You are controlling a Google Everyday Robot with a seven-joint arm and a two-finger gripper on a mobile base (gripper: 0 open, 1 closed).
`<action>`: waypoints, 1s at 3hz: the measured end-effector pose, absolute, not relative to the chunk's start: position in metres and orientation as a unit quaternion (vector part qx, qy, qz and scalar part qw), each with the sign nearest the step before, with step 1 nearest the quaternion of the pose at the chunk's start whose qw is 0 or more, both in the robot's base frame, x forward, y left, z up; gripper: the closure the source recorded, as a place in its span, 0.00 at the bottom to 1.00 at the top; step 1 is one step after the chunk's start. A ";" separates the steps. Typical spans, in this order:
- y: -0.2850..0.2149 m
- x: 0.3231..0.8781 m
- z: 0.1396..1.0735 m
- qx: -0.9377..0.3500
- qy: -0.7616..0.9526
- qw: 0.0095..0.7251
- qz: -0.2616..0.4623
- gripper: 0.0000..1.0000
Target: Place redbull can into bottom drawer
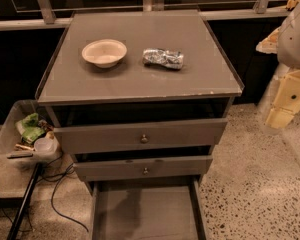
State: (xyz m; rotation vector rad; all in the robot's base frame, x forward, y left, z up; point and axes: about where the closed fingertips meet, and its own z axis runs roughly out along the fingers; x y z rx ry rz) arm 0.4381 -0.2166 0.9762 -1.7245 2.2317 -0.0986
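Observation:
The redbull can (163, 58) lies on its side on the grey cabinet top (140, 79), right of centre, crinkled and silver. A cream round bowl (104, 52) stands to its left. The bottom drawer (145, 211) is pulled out at the foot of the cabinet, and its flat grey floor is bare. My gripper (288, 101) hangs at the right edge of the view, beside the cabinet and higher than its top, well to the right of the can and holding nothing that I can see.
Two upper drawers (142, 136) with small round knobs stick out slightly. A clear bin (25, 134) of snacks stands to the left, with cables (60, 184), on the speckled floor. A railing (150, 4) runs behind.

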 end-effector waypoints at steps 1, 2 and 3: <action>-0.217 0.438 0.976 -0.603 0.781 0.159 -0.035 0.00; -0.209 0.453 0.978 -0.609 0.775 0.165 -0.038 0.00; -0.197 0.481 0.980 -0.619 0.760 0.195 -0.033 0.00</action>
